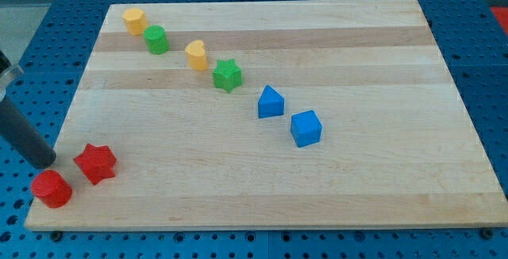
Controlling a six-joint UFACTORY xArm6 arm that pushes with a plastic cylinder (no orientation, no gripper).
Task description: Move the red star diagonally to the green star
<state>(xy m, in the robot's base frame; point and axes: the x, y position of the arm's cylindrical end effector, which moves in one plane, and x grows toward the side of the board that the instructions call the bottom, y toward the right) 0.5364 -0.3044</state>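
**Red star staged at the near-left corner, push not yet engaged**

While the rod reaches in from the view's left edge, my tip (45, 162) is set just left of the red star (96, 163) and just above the red cylinder (51, 188), near both; contact with either cannot be confirmed. No pincer is fitted on this rig, so no wide, narrow or holding state can be given; only the bare rod end is seen.

The red star is located at the view's bottom-left of the desk (381, 179), well apart from the green star (227, 75), which sits up and right in a diagonal row: yellow block (133, 20), green cylinder (156, 40), second yellow block (196, 55), green star, blue house-shaped block (271, 102), blue cube (305, 128).

Tip placement is judged deliberate: from behind-left, an up-right shove toward the green star is lined up. A slightly lower contact point is likely needed. Risk: the red cylinder is dragged along.
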